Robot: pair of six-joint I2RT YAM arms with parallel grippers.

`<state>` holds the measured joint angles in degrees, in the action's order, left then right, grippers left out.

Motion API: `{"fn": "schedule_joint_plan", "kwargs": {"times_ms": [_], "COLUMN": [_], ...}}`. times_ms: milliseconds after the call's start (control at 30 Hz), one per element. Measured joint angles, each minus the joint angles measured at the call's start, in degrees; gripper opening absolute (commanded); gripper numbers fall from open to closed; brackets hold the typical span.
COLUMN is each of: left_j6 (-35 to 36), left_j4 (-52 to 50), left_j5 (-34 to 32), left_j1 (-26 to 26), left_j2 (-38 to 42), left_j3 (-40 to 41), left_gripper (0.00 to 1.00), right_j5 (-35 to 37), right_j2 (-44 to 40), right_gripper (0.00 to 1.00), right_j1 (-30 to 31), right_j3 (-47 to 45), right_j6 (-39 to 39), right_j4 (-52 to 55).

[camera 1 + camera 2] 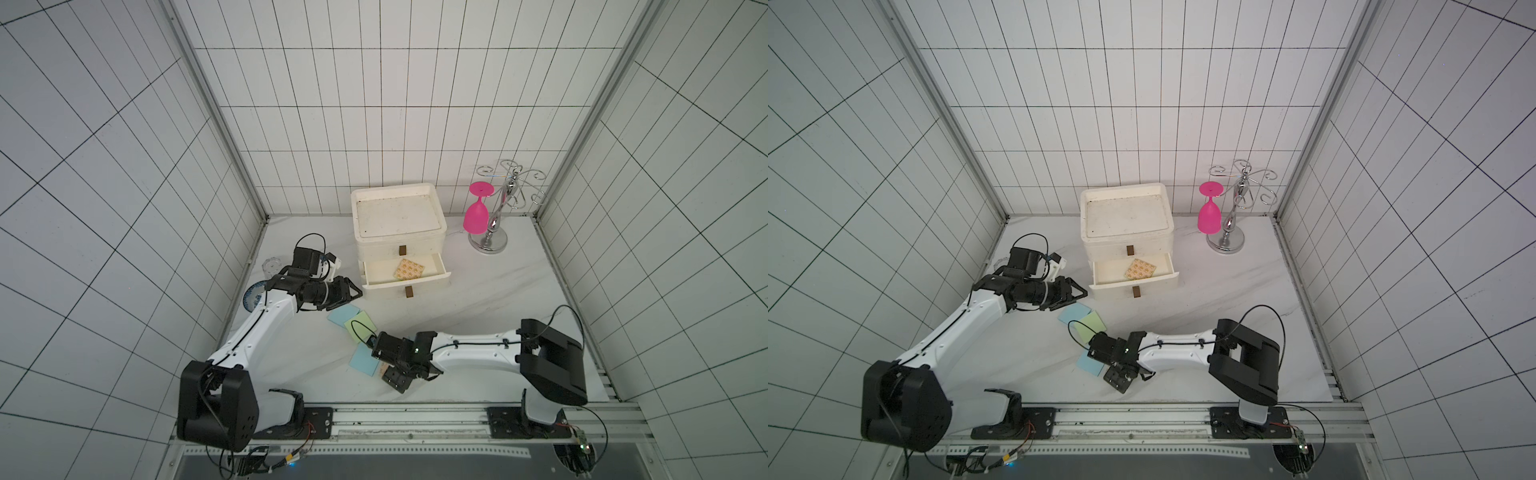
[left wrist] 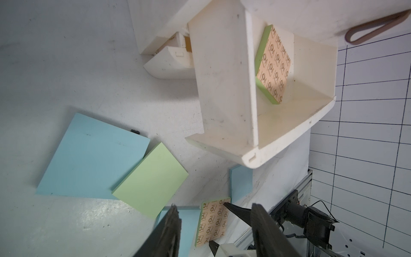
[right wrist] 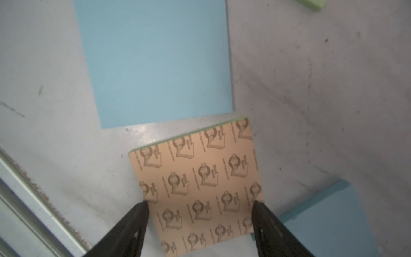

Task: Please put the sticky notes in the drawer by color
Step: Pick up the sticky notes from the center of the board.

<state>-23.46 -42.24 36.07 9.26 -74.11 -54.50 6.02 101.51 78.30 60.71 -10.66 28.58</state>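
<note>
The right gripper (image 3: pixel 200 203) is straddling a tan square sticky-note pad with dark brown print (image 3: pixel 195 173) lying flat on the white marbled tabletop (image 1: pixel 478 299) at the near centre, its fingers (image 3: pixel 131 227) spread wide beside the pad's two edges and gripping nothing. The left gripper (image 2: pixel 214 204), about half open and empty, is hovering just left of the boxy off-white plastic drawer chest (image 1: pixel 395 216), whose middle drawer (image 1: pixel 380 270) is standing pulled out with a second tan printed pad (image 1: pixel 409 269) inside. A light blue pad (image 1: pixel 343 314) and a light green pad (image 1: pixel 360 326) are lying overlapped between the grippers, another light blue pad (image 1: pixel 365 359) just left of the right gripper.
</note>
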Motion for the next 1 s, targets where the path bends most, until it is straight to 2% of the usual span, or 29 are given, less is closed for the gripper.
{"fn": "schedule_joint_plan", "kwargs": {"times_ms": [333,367,400,667,1000], "left_j6": [0.02,0.04,0.04,0.15,0.15], "left_j4": [0.00,0.00,0.00,0.00,0.00], "left_j5": [0.04,0.07,0.13,0.48,0.63], "left_j1": [-0.15,-0.17,-0.22,-0.48,-0.81], "left_j2": [0.00,0.00,0.00,0.00,0.00], "left_j3": [0.00,0.00,0.00,0.02,0.02], "left_gripper": [0.54,0.54,0.54,0.54,0.54], "right_j5": [-0.63,-0.68,-0.76,-1.99,-6.69], "right_j2": [0.33,0.26,0.15,0.00,3.19], "right_gripper": [0.78,0.94,0.97,0.97,0.97], "right_j1": [-1.22,-1.51,-1.95,-6.32,-6.29], "right_j3": [0.76,0.90,0.96,3.26,5.42], "right_j6": [3.63,3.93,4.26,7.52,10.14], "right_j4": [0.90,1.40,1.99,5.68,5.95]}}
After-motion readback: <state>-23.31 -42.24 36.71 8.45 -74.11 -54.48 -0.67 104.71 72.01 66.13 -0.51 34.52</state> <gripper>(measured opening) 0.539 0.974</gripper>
